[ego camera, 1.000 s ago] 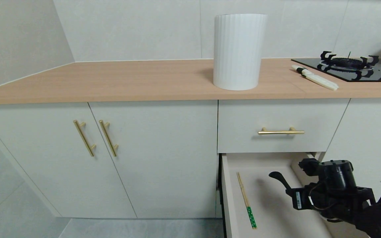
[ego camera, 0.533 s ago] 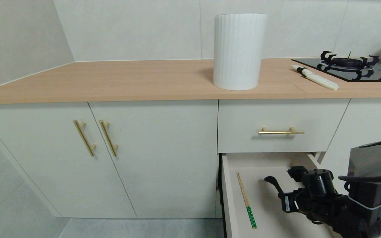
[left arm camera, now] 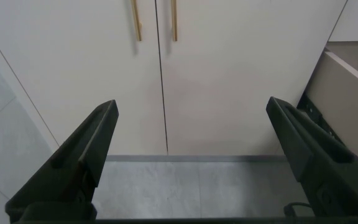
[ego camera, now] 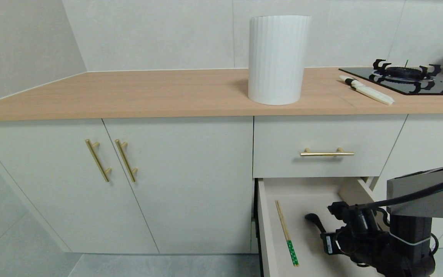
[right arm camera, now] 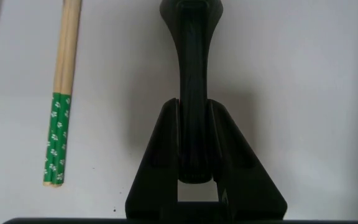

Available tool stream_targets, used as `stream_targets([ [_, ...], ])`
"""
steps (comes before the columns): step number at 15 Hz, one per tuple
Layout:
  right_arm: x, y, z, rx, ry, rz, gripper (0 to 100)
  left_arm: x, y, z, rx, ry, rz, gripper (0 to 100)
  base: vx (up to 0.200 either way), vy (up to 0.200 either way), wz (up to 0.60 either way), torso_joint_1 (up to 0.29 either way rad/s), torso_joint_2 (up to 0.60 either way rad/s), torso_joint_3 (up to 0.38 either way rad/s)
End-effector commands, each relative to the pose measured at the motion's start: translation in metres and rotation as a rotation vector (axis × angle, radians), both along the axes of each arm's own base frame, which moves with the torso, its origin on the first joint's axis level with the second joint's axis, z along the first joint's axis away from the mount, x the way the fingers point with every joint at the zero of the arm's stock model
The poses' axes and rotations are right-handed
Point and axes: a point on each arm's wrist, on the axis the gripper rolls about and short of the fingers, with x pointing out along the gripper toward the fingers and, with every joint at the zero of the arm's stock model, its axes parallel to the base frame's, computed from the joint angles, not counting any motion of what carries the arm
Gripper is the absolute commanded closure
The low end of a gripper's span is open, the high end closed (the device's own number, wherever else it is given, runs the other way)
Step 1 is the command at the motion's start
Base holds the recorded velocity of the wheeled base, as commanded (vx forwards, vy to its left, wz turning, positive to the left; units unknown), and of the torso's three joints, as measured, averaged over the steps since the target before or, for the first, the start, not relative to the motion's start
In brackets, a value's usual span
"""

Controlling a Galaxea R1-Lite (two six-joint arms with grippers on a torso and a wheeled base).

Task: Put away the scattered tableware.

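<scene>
Our right hand [ego camera: 327, 234] hangs over the open drawer [ego camera: 302, 196], clamped on a black spoon [ego camera: 313, 219] whose bowl points toward the drawer's back. We cannot tell whether the spoon touches the drawer floor. Chopsticks [ego camera: 286, 234] lie in the drawer along its left wall, apart from the spoon. Our left hand [left arm camera: 191, 112] is spread wide and holds nothing, left of the drawer, facing the cabinet doors [left arm camera: 229, 74]. A pale utensil [ego camera: 365, 90] lies on the surface [ego camera: 148, 92] above the drawer, toward its right.
</scene>
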Motion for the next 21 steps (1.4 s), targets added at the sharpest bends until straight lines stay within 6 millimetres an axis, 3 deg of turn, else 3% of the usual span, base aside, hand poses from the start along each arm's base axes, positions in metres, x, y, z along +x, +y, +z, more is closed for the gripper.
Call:
stream_targets([
  [1,0.0,0.0,-0.002,-0.003,0.007,-0.001,100,0.0,0.0,0.0,0.0,0.0,0.0,0,0.0,0.0,0.0,0.0,0.0,0.0],
  [7,0.0,0.0,-0.005,-0.011,0.011,-0.004,100,0.0,0.0,0.0,0.0,0.0,0.0,0,0.0,0.0,0.0,0.0,0.0,0.0],
  [8,0.0,0.0,-0.006,-0.014,0.012,-0.007,0,0.0,0.0,0.0,0.0,0.0,0.0,0,0.0,0.0,0.0,0.0,0.0,0.0],
  [15,-0.001,-0.001,0.002,-0.01,-0.006,-0.01,0,0.0,0.0,0.0,0.0,0.0,0.0,0,0.0,0.0,0.0,0.0,0.0,0.0],
  [18,-0.015,-0.004,0.049,0.012,-0.097,-0.009,0,0.0,0.0,0.0,0.0,0.0,0.0,0,0.0,0.0,0.0,0.0,0.0,0.0],
  [21,-0.041,-0.01,0.116,0.042,-0.151,0.007,0,0.0,0.0,0.0,0.0,0.0,0.0,0,0.0,0.0,0.0,0.0,0.0,0.0],
])
